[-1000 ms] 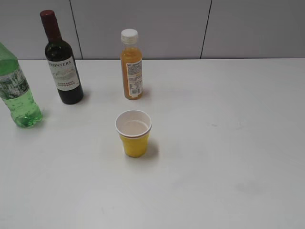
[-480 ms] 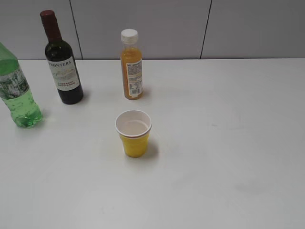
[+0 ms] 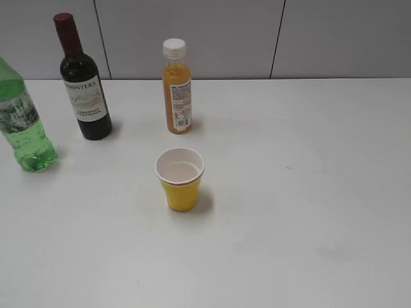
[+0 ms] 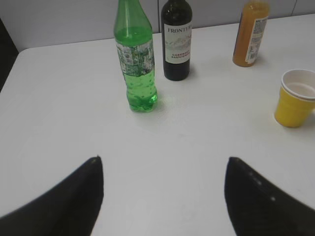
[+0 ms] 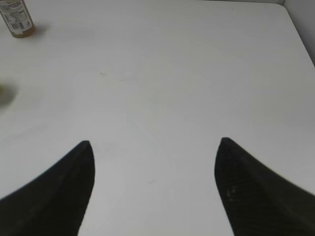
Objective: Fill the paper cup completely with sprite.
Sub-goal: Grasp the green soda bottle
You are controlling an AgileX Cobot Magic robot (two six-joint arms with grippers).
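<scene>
While both arms hang back over the desk, I see the left gripper and right gripper spread wide, holding nothing. The paper cup stands mid-desk; farther left, the sprite bottle; behind, a wine bottle reading "FRONTERA" and a juice bottle.

Bright, even light floods the white counter. Shadows stay short and soft, falling right of the cup and bottles. The exterior view is sharp; in both wrist views the dark fingers blur at the bottom edge.
</scene>
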